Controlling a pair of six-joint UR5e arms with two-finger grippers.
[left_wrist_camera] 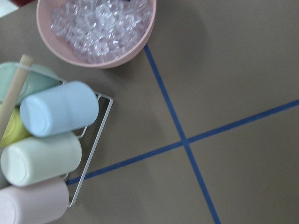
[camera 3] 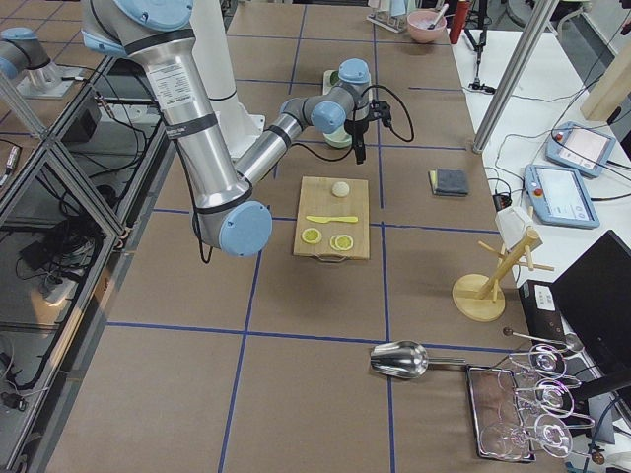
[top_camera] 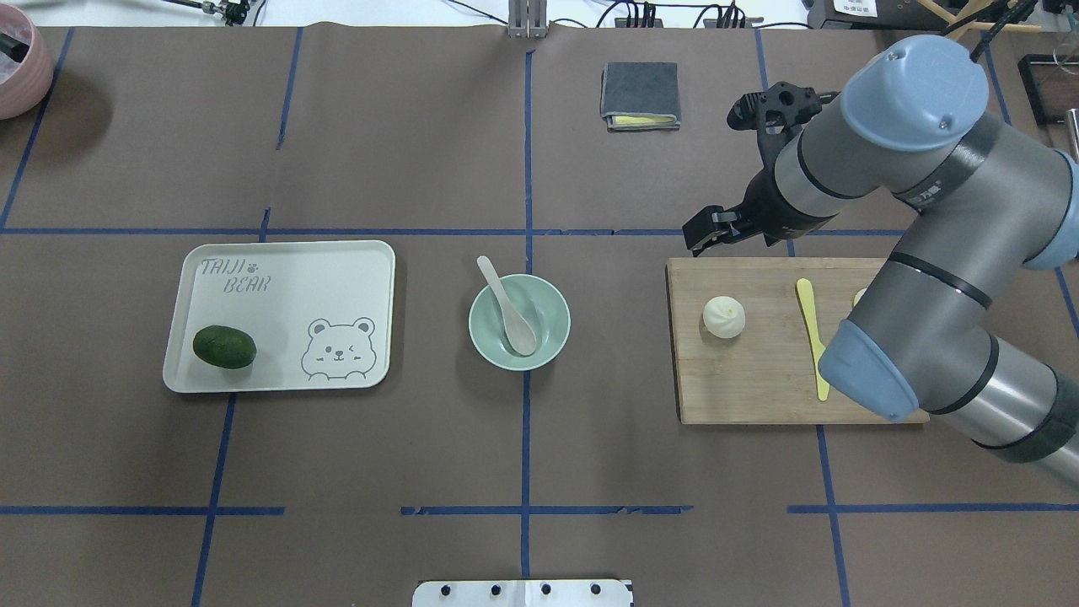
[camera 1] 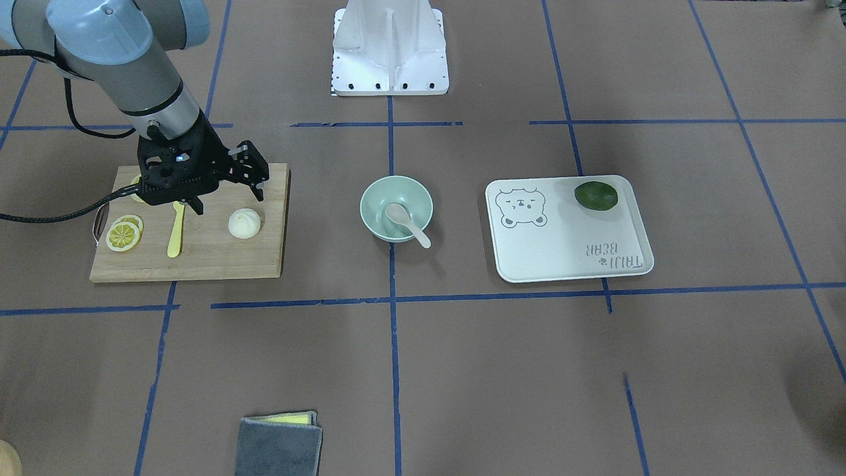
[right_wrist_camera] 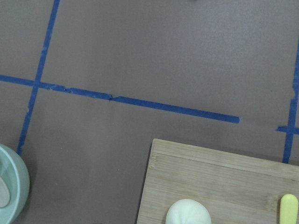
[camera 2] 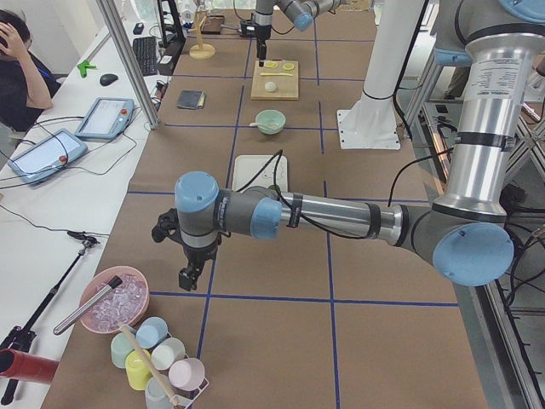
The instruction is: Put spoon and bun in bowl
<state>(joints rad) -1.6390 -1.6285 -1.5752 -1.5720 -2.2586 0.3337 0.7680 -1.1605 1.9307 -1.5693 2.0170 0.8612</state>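
Note:
The off-white spoon [camera 1: 406, 221] lies in the mint-green bowl [camera 1: 370, 198] at the table's middle, scoop inside and handle resting over the rim; both also show in the overhead view, spoon [top_camera: 506, 303] and bowl [top_camera: 552, 337]. The white pleated bun [camera 1: 244, 223] sits on the wooden board [camera 1: 218, 258]; it also shows in the overhead view [top_camera: 723, 317] and at the bottom of the right wrist view [right_wrist_camera: 188, 213]. My right gripper [camera 1: 227, 198] is open and empty, hovering near the bun, toward the board's operators' side. My left gripper [camera 2: 192, 274] shows only in the exterior left view, far off near a pink bowl; it is open and empty.
A yellow plastic knife [camera 1: 175, 231] and lemon slices [camera 1: 124, 235] lie on the board beside the bun. A white bear-print tray [camera 1: 595, 264] with a dark green fruit [camera 1: 595, 196] stands on the bowl's other side. A grey folded cloth [camera 1: 279, 446] lies by the operators' edge.

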